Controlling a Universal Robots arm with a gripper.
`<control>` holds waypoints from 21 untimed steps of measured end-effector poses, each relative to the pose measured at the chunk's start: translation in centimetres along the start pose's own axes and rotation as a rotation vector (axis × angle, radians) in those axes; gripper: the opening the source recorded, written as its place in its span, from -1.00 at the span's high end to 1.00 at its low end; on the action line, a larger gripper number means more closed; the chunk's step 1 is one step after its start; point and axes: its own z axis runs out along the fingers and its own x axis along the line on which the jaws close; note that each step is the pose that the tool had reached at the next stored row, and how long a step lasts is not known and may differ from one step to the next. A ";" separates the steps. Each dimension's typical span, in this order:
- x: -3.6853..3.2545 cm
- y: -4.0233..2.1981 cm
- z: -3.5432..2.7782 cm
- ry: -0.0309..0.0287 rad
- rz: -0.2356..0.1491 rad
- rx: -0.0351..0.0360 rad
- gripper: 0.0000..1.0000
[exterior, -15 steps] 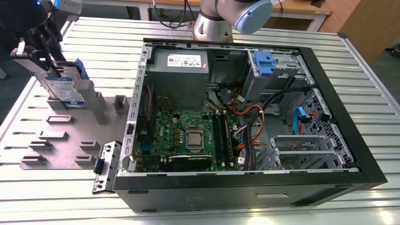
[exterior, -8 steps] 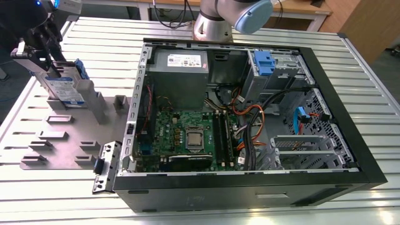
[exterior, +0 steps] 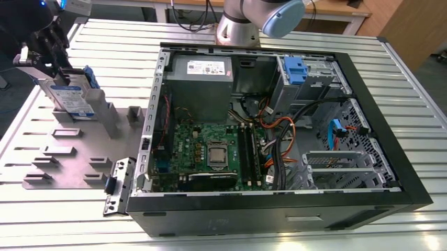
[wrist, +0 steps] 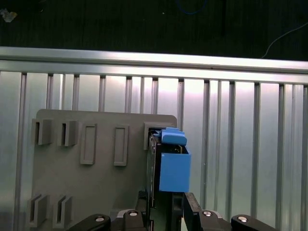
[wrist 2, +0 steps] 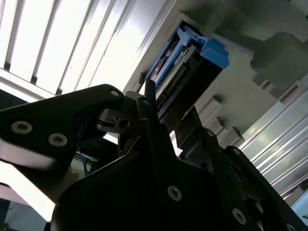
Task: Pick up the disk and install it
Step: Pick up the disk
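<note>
At the exterior view's left, the black gripper hangs over the far end of a grey holder plate that lies on the slatted aluminium table. The disk stands upright on edge in a slot of that plate, with its white-and-blue label facing outward and its blue carrier frame along the edge. The gripper is right at the disk's upper end. In the first wrist view the disk rises from the plate with the gripper's black body set to either side of it, but I cannot tell whether the gripper is clamped on it or merely straddling it. Just beside the plate lies the open black computer case. Inside it, a grey power supply box sits above the green motherboard. Further right run orange and black cables. A lone blue bracket sits in the far drive bay. Behind the case stands the silver arm.
</note>
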 end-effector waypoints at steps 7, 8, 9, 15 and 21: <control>0.01 0.00 0.00 0.0000 0.000 0.0000 0.15; 0.01 0.00 0.00 0.0000 0.000 0.0000 0.18; 0.02 0.00 -0.01 0.0002 0.000 -0.0002 0.18; 0.02 0.00 0.00 0.0000 0.000 0.0000 0.29; 0.02 0.00 0.00 0.0000 0.001 0.0000 0.29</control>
